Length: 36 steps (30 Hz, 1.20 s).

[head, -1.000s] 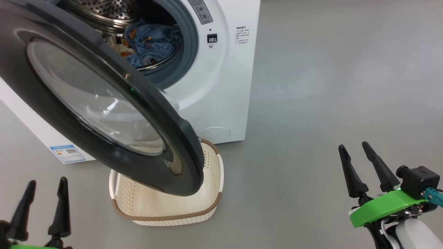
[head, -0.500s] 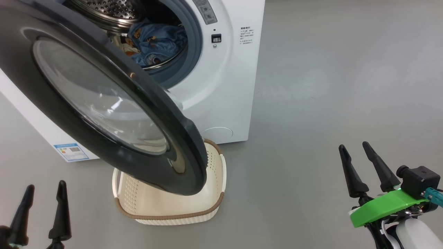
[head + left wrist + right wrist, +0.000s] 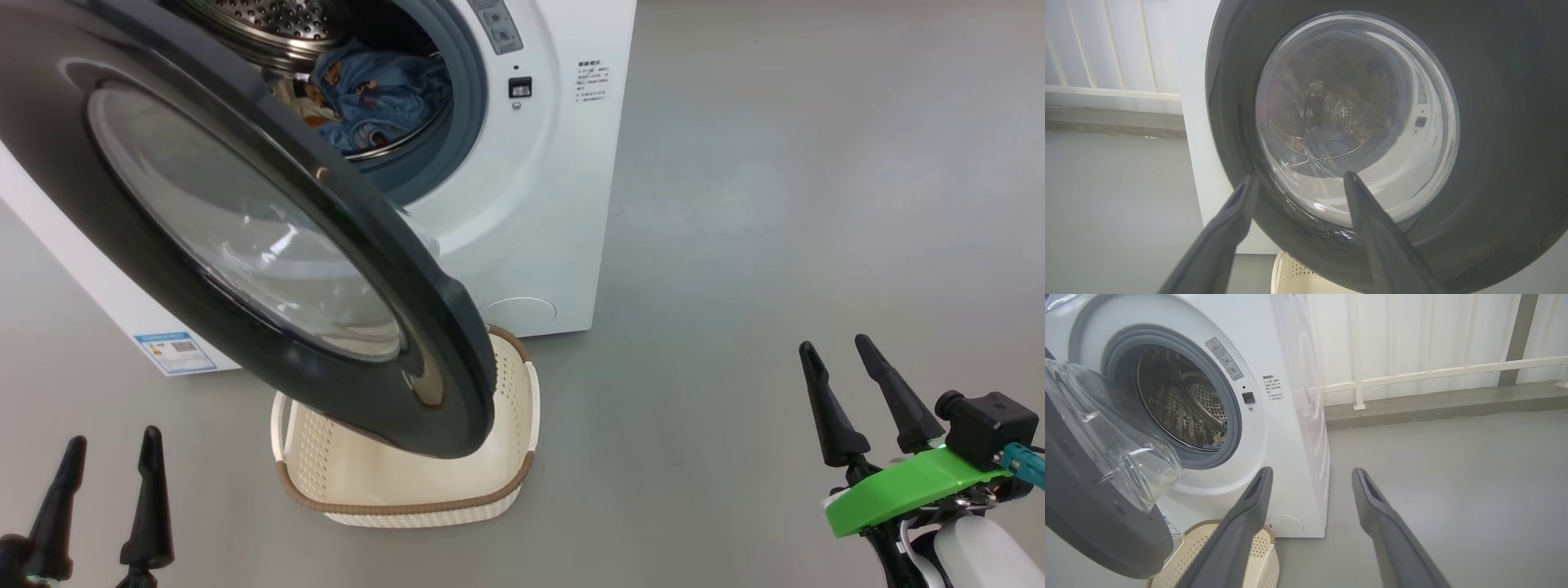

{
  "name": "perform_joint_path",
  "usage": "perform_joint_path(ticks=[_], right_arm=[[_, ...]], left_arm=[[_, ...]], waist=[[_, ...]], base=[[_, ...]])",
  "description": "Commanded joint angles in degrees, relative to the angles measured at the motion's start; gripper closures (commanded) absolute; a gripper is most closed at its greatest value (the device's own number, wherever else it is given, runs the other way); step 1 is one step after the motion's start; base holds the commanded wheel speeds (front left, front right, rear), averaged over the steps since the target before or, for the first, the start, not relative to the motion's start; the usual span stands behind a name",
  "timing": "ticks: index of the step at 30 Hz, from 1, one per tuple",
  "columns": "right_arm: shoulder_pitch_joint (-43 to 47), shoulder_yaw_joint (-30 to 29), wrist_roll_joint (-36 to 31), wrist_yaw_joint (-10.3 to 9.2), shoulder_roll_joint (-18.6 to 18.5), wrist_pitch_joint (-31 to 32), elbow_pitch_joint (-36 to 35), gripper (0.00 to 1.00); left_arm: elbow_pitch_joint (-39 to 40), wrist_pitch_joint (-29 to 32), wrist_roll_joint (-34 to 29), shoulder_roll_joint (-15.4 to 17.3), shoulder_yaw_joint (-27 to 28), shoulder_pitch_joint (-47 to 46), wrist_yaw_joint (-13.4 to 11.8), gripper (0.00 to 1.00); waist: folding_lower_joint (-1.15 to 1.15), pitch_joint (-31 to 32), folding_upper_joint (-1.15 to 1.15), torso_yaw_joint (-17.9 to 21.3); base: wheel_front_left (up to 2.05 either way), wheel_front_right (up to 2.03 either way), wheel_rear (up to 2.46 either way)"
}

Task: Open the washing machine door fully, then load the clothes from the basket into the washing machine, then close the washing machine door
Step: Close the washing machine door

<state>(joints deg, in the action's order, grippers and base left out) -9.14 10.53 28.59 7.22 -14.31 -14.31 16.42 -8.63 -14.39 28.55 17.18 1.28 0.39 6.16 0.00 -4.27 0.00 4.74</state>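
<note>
Door (image 3: 245, 237) ajar, left tool (image 3: 114, 438), right tool (image 3: 834, 344) wide, empty

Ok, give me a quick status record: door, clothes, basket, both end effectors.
basket: on the floor before the washing machine; visible part holds nothing
washing machine door: open, overhanging the basket
clothes: blue printed pieces inside the drum
left end effector: open, empty
right end effector: open, empty

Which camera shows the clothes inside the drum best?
Head view: the clothes lie plainly in the drum. Right wrist view catches a sliver at the drum's lip; left wrist view shows them dimly through the door glass.
</note>
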Motion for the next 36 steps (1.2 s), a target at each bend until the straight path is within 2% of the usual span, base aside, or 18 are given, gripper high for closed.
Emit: perform_joint_path(ticks=[1, 9, 10, 11, 13, 22, 32, 36], right_arm=[[-0.96, 0.53, -0.38, 0.26, -0.86, -0.69, -1.34, 0.0], [-1.36, 0.55, -0.61, 0.26, -1.03, -0.69, -1.67, 0.0], [-1.57, 0.75, -0.67, 0.26, -1.08, -0.69, -1.73, 0.16], [-1.89, 0.91, -0.75, 0.26, -1.16, -0.69, -1.8, 0.53], [-2.76, 1.07, -1.02, 0.26, -1.27, -0.69, -2.03, 1.0], [-7.14, -0.07, -3.28, 0.26, -1.02, -0.69, -4.96, 1.0], [-12.88, 4.75, -5.6, 0.26, -2.11, -0.69, -10.74, 1.0], [-14.37, 6.54, -6.25, 0.26, -1.42, -0.69, -14.81, 1.0]], left_arm=[[1.61, -0.61, -0.6, 1.29, 2.52, -1.06, 0.44, 0.0], [1.47, -0.61, -0.91, 0.72, 2.81, -1.05, 0.64, 0.0], [1.43, -0.61, -0.95, 0.64, 2.82, -1.06, 0.67, 0.0], [1.4, -0.61, -0.99, 0.56, 2.82, -1.1, 0.69, 0.0], [1.37, -0.61, -1.09, 0.41, 2.79, -1.26, 0.73, 0.0], [0.71, -0.61, -1.21, -0.16, 2.06, -1.84, 0.94, 0.0], [-2.14, -0.61, -0.9, -0.42, 0.76, -2.3, 1.15, 0.0], [-2.67, -0.61, -0.85, -0.51, 0.23, -1.94, 1.2, 0.0]], waist=[[0.0, -0.07, 0.0, -0.08], [0.0, -0.02, 0.0, -0.41], [0.0, -0.01, 0.0, -0.48], [0.0, 0.0, 0.0, -0.58], [0.0, 0.01, 0.0, -0.9], [0.0, 0.11, 0.0, -4.52], [0.0, 1.62, 0.0, -10.6], [0.0, 2.72, 0.0, -12.77]], base=[[0.0, 0.0, 0.0], [0.0, 0.0, 0.0], [0.0, 0.0, 0.0], [0.0, 0.0, 0.0], [0.0, 0.0, 0.0], [0.0, 0.0, 0.0], [0.0, 0.0, 0.0], [0.0, 0.0, 0.0]])
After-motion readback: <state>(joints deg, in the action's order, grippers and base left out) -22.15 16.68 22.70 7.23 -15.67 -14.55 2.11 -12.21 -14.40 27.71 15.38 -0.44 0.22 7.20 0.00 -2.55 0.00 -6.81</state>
